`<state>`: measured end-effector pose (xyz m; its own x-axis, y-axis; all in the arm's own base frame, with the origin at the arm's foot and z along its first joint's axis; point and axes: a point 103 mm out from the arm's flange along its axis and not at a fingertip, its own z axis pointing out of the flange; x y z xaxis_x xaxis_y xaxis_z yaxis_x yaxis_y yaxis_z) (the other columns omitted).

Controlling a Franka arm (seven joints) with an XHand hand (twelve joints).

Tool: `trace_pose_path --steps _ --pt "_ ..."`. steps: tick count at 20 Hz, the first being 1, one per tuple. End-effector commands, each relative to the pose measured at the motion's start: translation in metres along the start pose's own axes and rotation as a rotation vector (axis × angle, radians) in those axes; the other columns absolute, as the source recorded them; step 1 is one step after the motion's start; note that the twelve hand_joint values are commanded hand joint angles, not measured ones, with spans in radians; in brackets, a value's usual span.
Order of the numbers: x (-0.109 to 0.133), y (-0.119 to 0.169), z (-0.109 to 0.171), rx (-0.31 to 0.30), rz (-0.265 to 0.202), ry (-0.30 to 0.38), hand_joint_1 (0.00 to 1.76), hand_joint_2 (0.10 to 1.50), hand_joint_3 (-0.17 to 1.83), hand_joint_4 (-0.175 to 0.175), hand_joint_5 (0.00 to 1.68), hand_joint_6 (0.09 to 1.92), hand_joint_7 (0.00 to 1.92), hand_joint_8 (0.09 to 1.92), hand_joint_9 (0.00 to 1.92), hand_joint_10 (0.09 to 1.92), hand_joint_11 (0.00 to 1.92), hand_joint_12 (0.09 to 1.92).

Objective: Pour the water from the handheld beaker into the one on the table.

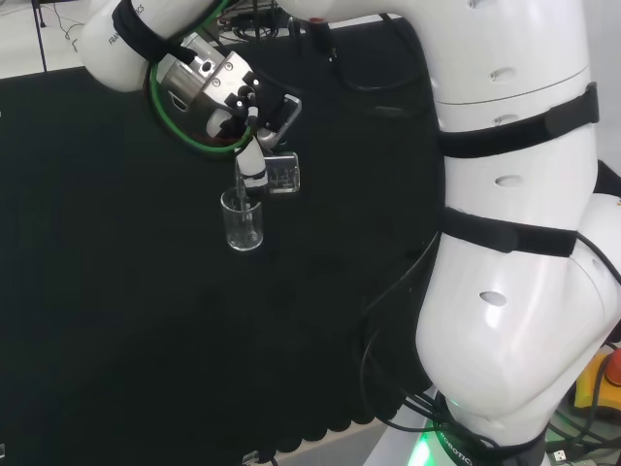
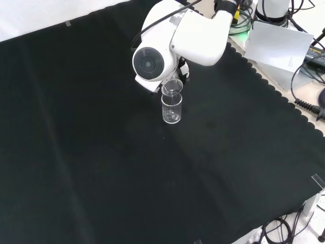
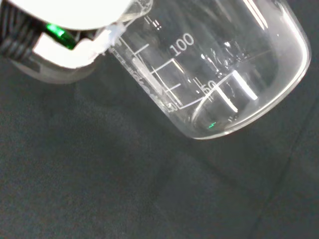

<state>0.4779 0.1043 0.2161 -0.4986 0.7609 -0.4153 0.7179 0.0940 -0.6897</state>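
Black cloth covers the bench. Upper left in the head view, the hand [image 1: 233, 97] grips the handheld beaker [image 1: 282, 173], tipped with its lip toward the table beaker [image 1: 242, 219], which stands upright just below and left. Water seems to stream into it. The held beaker looks nearly empty in the wrist view.

clear beaker [image 3: 214, 74] tilted, close under the hand [image 3: 75, 10] | printed scale marks showing | black cloth [image 3: 99, 189] behind
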Motion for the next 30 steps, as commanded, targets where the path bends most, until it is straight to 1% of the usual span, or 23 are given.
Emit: trace_pose_path --steps 1,25,30 --pt "0.0002 -0.0002 -0.0008 0.018 0.0 -0.005 1.14 0.66 0.71 0.1 1.21 0.81 1.52 0.45 1.6 0.09 1.19 0.87" --pt "0.0005 0.0021 -0.0045 0.085 0.006 -0.03 1.13 0.66 0.71 0.104 1.21 0.82 1.52 0.45 1.6 0.09 1.18 0.87" --pt "0.0025 0.0009 -0.0067 0.084 0.004 -0.038 1.13 0.66 0.71 0.105 1.2 0.82 1.52 0.44 1.6 0.09 1.18 0.87"
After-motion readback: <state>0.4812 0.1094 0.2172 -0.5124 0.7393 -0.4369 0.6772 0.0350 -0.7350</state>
